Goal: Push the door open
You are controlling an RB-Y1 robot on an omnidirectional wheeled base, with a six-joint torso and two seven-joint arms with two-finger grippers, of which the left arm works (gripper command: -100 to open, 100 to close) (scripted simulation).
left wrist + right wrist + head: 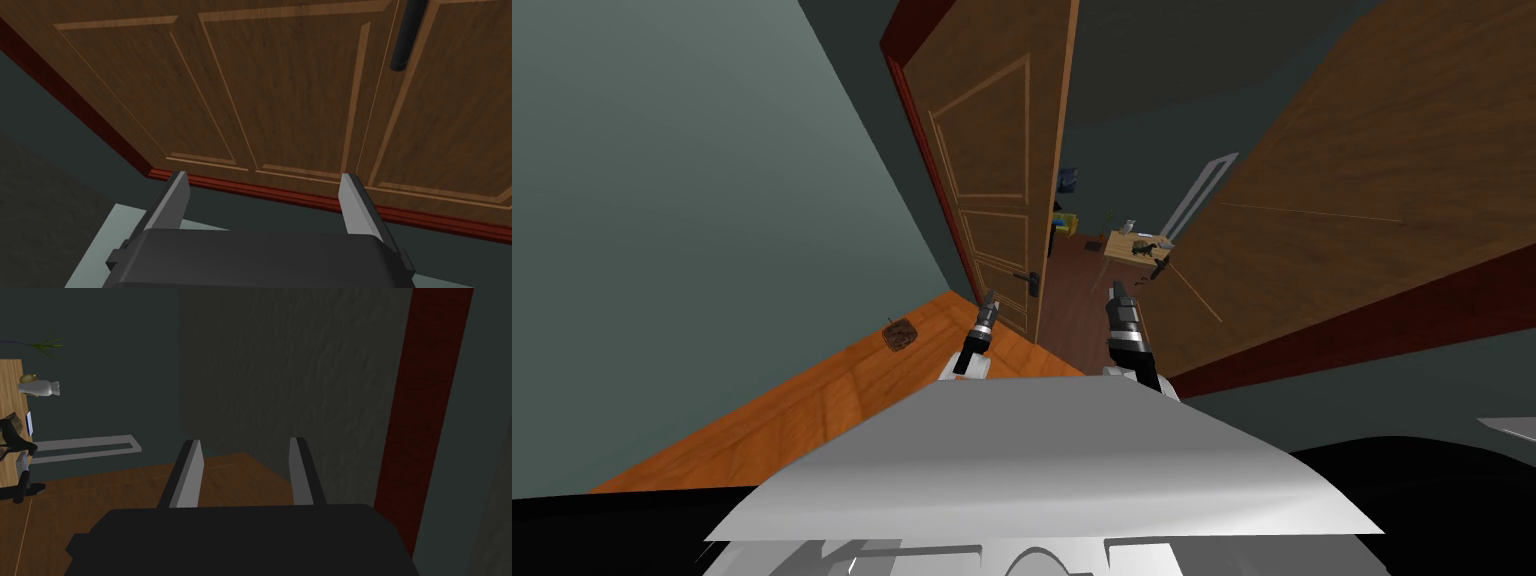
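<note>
Off to the left a small brown thing lay on the floor, well apart from the work. The left pincer pointed at the door, near its lower panels and below the dark handle. Its fingers stood wide apart and held nothing, likely because a push needs no grip. The door hung partly open. The right pincer faced the gap, also parted and empty, seemingly clear of the swing. Beyond it stood a worktop.
</note>
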